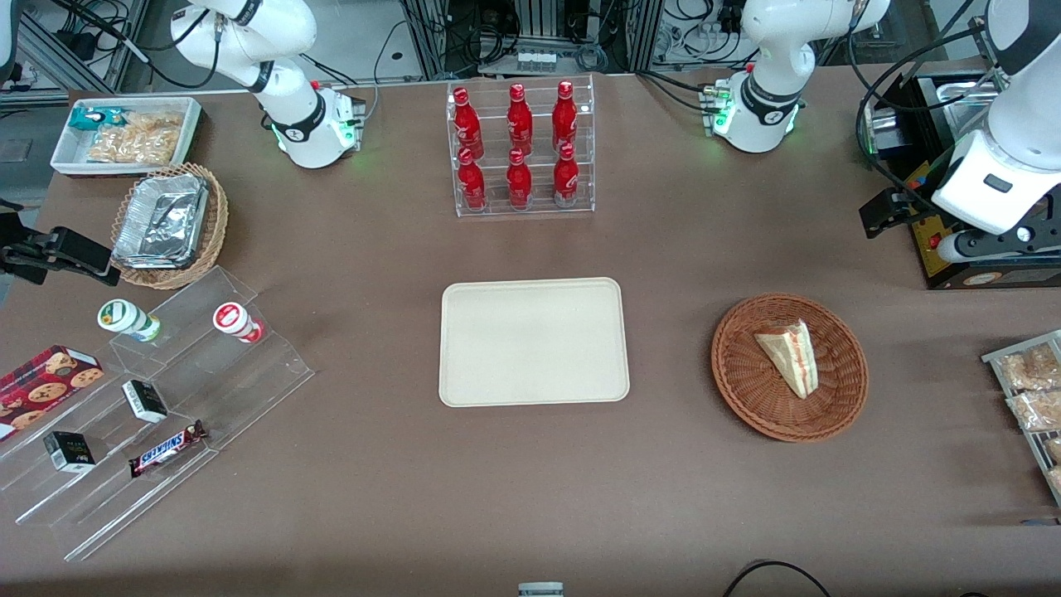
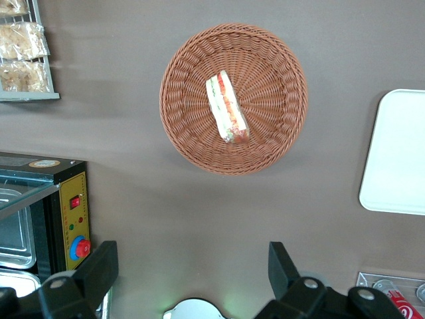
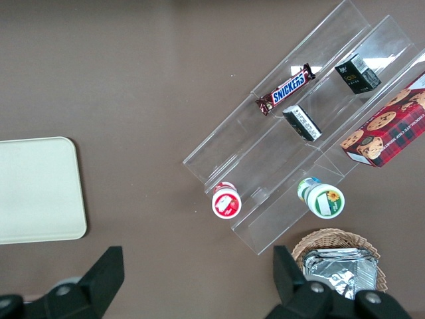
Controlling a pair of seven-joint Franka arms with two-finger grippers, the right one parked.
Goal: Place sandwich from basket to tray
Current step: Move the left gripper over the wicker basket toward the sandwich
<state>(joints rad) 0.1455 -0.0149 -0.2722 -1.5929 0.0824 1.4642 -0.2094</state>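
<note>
The sandwich [image 1: 790,356] [image 2: 227,108], a wrapped pale wedge with red and pink layers, lies in the round reddish-brown basket [image 1: 746,398] [image 2: 279,139] toward the working arm's end of the table. Beside the basket, at the table's middle, the cream tray [image 1: 530,340] [image 2: 398,153] lies flat with nothing on it. My gripper [image 2: 192,266] hangs open high over bare table, farther from the front camera than the basket, and holds nothing. Its fingers [image 2: 99,266] are spread wide, well apart from the sandwich.
A black box with a red button [image 1: 953,249] [image 2: 66,212] stands beside my gripper. Bagged snacks on a rack [image 1: 1028,390] [image 2: 23,50] lie near the basket. A clear rack of red bottles [image 1: 520,149] stands farther back than the tray. Acrylic steps with snacks [image 1: 166,398] sit toward the parked arm's end.
</note>
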